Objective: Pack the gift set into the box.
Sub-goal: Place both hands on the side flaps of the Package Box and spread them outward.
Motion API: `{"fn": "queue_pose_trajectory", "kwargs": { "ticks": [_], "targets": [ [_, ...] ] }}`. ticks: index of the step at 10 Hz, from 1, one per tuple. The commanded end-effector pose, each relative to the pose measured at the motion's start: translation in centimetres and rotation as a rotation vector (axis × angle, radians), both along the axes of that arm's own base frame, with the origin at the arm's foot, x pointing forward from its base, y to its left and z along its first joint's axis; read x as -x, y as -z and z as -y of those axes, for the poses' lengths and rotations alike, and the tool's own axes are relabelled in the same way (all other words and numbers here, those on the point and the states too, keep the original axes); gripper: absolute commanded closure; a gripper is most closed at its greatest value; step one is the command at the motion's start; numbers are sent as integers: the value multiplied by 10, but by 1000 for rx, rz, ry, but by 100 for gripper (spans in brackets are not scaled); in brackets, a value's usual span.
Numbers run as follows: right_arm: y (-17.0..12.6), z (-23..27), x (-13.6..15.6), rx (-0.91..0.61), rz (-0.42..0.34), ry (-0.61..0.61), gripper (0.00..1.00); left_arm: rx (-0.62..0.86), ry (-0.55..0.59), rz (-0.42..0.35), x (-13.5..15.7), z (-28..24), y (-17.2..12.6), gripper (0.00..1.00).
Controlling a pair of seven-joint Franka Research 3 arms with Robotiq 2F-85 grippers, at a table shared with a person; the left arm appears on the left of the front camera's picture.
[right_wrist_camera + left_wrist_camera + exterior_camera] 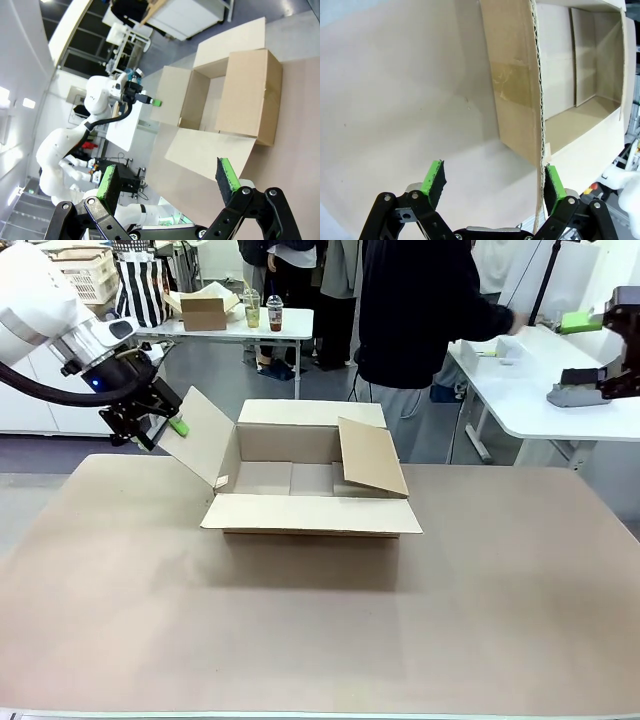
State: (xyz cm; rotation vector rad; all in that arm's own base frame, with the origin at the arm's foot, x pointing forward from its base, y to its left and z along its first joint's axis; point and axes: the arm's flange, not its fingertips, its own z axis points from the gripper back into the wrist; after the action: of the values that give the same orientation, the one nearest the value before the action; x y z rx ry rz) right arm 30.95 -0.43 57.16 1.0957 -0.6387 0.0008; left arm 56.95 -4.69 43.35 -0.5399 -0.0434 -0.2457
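Observation:
The box (290,478) stands open at the middle of the table. Its left flap (200,436) slants up and outward, and its right flap (372,456) leans in over the opening. My left gripper (165,425) is open at the left flap's outer edge. In the left wrist view that flap's corrugated edge (538,125) runs between the fingers of the left gripper (494,180), close against one green pad (554,182). My right gripper (578,358) hangs open over the white side table, far from the box (220,100), and the right gripper (167,175) holds nothing. The gift set is out of view.
A person in a dark top (420,320) stands beyond the box, reaching toward the white side table (530,400) at the right. A farther table holds a small tan carton (203,312) and cups (263,310). The brown tabletop (300,640) is bare in front of the box.

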Motion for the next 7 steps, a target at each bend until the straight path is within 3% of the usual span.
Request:
{"fn": "queue_pose_trajectory", "kwargs": {
  "ticks": [1,3,5,7],
  "targets": [
    [0,-3,-4,-14,34,-9,0,-20,-17,2,3,1,-4,0],
    [-18,-20,-12,28,-76,68,0,-20,-17,2,3,1,-4,0],
    [-48,-120,-66,358,-176,177,0,-20,-17,2,3,1,-4,0],
    [-47,-215,-108,670,-202,149,0,-20,-17,2,3,1,-4,0]
  ]
}}
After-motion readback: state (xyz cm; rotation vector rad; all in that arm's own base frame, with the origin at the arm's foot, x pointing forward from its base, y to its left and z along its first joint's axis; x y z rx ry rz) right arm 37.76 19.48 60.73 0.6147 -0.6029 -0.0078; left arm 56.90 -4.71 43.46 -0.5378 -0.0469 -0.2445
